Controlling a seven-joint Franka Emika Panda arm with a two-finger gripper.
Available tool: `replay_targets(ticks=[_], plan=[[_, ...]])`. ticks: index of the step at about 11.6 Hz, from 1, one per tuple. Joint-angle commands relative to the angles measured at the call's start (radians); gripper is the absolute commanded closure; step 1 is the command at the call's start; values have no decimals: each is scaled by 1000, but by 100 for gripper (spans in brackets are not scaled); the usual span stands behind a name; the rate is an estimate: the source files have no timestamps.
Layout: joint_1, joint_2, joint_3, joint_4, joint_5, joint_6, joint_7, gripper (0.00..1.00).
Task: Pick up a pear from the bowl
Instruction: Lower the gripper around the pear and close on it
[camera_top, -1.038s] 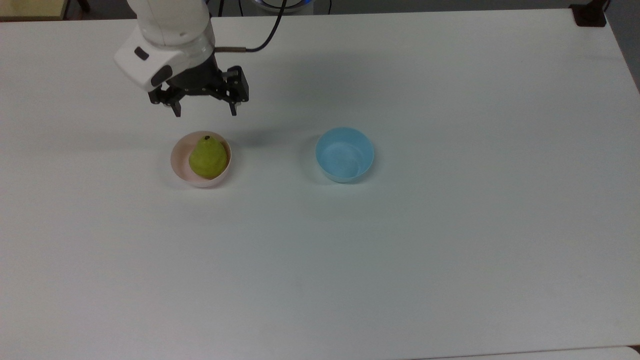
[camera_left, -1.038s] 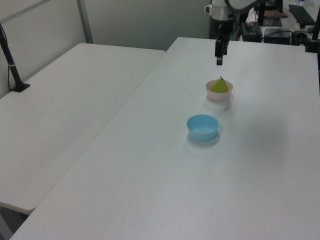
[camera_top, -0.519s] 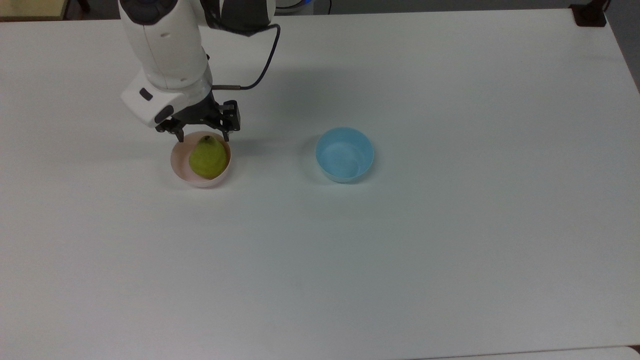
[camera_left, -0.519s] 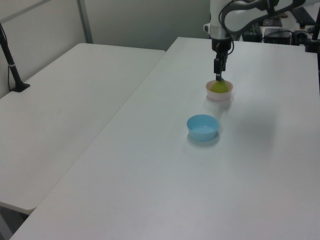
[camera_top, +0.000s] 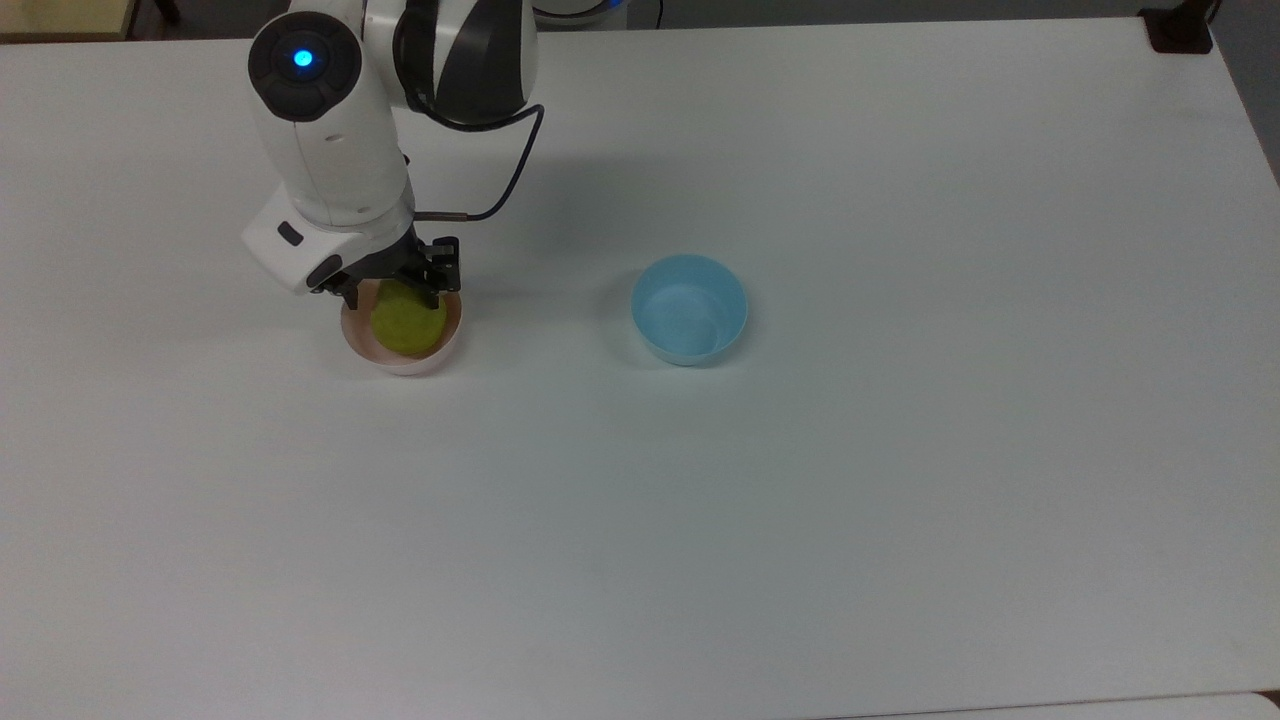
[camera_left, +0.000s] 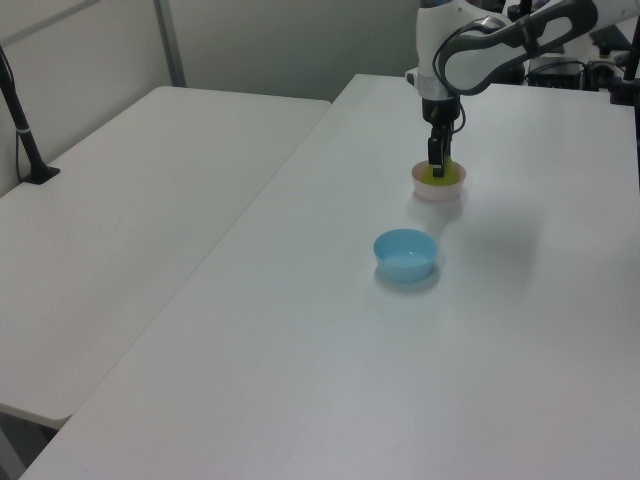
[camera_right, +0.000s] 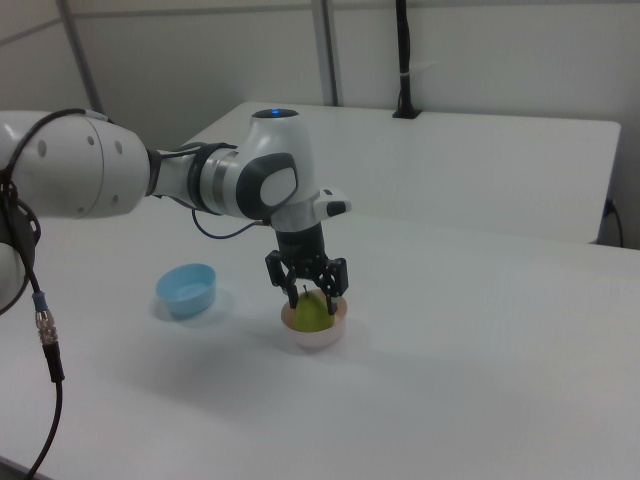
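The small yellow-green pear (camera_top: 408, 322) sits in the small round pale pink plastic bowl (camera_top: 400, 362), upper left of the top view, and in the right view it's just below centre of the frame (camera_right: 311, 314). The black two-finger gripper (camera_top: 392, 290) is down right on top of it, with a finger either side of the pear's upper part, so the jaws look spread around the fruit and not yet squeezed onto it. Hard to say if the pads are actually touching skin.

My take on doing this step well: let the fingers get low enough to catch the wider body and not only the narrow neck, since a tapered fruit will probably squirt upward or slip if pinched too high. Close gently and evenly, then lift straight up so the bowl rim doesn't get dragged along. That bowl looks light, so it could tip or slide if a finger snags it.

The pear itself is a dull yellow-green, rounded at the bottom, and it fills a good part of the bowl. Its top is hidden under the gripper in the top view.

Further out, a light blue round plastic bowl (camera_top: 689, 309) sits well apart toward the top view's right, on the plain white table (camera_top: 800, 520).
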Motion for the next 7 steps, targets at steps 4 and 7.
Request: replay_targets(ticks=[4, 7], plan=[[13, 6, -7, -16, -19, 26, -8, 35], [15, 3, -5, -14, -19, 17, -8, 62]])
